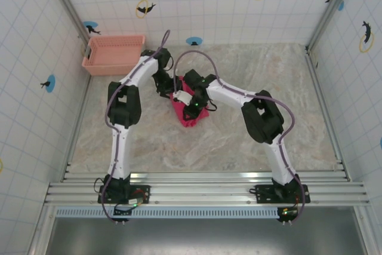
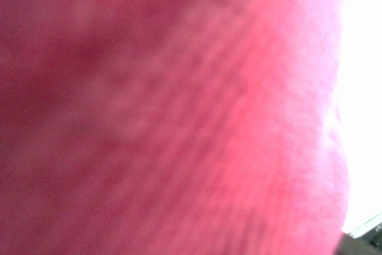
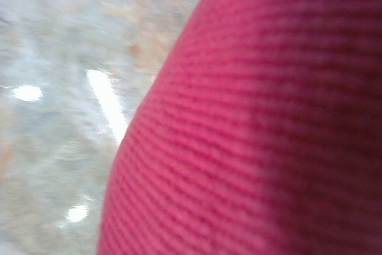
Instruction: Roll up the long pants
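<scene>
The long pants point(image 1: 192, 115) lie as a small bunched magenta-pink bundle at the middle of the marble table. My left gripper point(image 1: 169, 89) comes down at the bundle's upper left edge. My right gripper point(image 1: 191, 104) presses onto the top of the bundle from the right. In the left wrist view the pants' cloth point(image 2: 179, 117) sits blurred right against the lens and hides the fingers. In the right wrist view the ribbed pink cloth point(image 3: 268, 135) covers the right and lower part, again hiding the fingers. How wide either pair of jaws stands is hidden.
A pale salmon-pink slotted basket point(image 1: 113, 55) stands at the back left by the wall. Tiled walls close in the table point(image 1: 268, 76) on three sides. Bare marble point(image 3: 54, 135) lies left of the bundle in the right wrist view.
</scene>
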### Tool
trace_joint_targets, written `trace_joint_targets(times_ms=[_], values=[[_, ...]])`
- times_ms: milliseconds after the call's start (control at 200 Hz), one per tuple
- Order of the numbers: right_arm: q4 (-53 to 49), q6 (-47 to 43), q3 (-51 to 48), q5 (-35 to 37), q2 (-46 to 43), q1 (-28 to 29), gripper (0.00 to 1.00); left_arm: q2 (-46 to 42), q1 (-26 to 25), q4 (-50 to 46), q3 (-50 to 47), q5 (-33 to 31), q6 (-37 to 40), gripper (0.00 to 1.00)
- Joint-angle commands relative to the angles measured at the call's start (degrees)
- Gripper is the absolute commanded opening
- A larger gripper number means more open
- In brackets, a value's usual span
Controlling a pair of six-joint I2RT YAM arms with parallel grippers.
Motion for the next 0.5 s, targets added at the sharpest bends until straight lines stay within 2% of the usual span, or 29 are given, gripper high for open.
trace_joint_targets(times_ms=[0,55,90,210,295,495], values=[[6.6,15.3,-2.8,-16.5,-0.4,-9.2,0.21,-7.6,-0.5,-7.3,-5.4,-0.4,2.3,0.8],[10.3,18.5,-4.9,-21.9,-1.3,-10.6,0.21,-9.8,-0.4,-6.4,-7.1,-1.6,1.7,0.93],[14.1,21.7,-6.8,-24.8,-1.7,-11.7,0.21,-11.0,-0.2,-6.1,-7.9,-2.6,1.4,0.97],[35.5,38.3,-17.5,-28.9,-3.9,-15.5,0.23,-14.2,0.0,-6.4,-8.1,-5.9,1.2,0.97],[51.9,51.3,-23.7,-32.0,-1.6,-17.7,0.24,-14.8,-0.1,-7.4,-7.0,-7.2,1.4,0.97],[65.0,61.5,-28.5,-33.1,3.3,-19.0,0.24,-14.0,-0.1,-7.7,-6.4,-7.2,0.5,0.98]])
